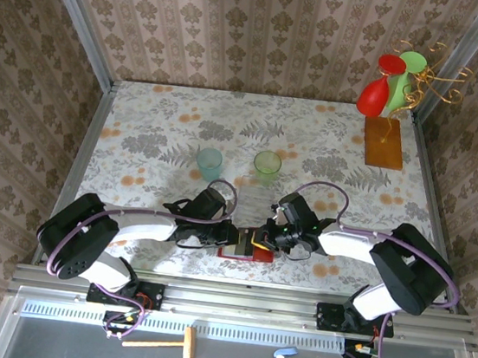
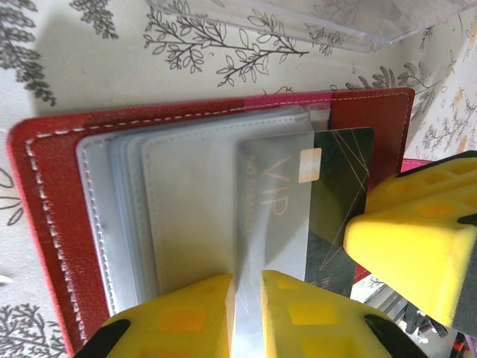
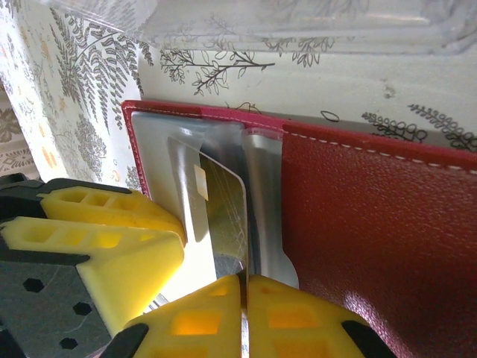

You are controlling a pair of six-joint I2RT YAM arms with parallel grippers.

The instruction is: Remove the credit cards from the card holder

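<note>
The left gripper (image 2: 247,298) is narrowed to a slit, its ribbed yellow pads pinching the edge of one grey see-through pocket leaf (image 2: 186,216) of the card holder (image 2: 52,186). The holder lies open and flat on the worktop (image 2: 89,67) straight ahead of this gripper. It is a dark-red rectangle of grained leather-like material with pale stitching along its border and a stack of soft, cloudy plastic leaves fanned across its inside.

The right gripper (image 3: 244,287) is closed on a thin, stiff, glossy dark card (image 2: 339,194). The card's edge runs down between the gripper's two yellow pads. The card bears a small gold chip (image 2: 308,164), fine gold lines and faint "VIP" lettering. The half away from the right gripper sits inside the clear pocket, and the half at the pads is bare.

The two grippers face each other across the holder, close together, with both yellow fingers of each showing at the edge of the other's wrist camera.

Just beyond the holder's far edge, away from both grippers, lies a clear hard-plastic box (image 3: 298,26). I cannot tell what is in it. The worktop is covered in a pale cloth printed with grey leaf sprigs.
</note>
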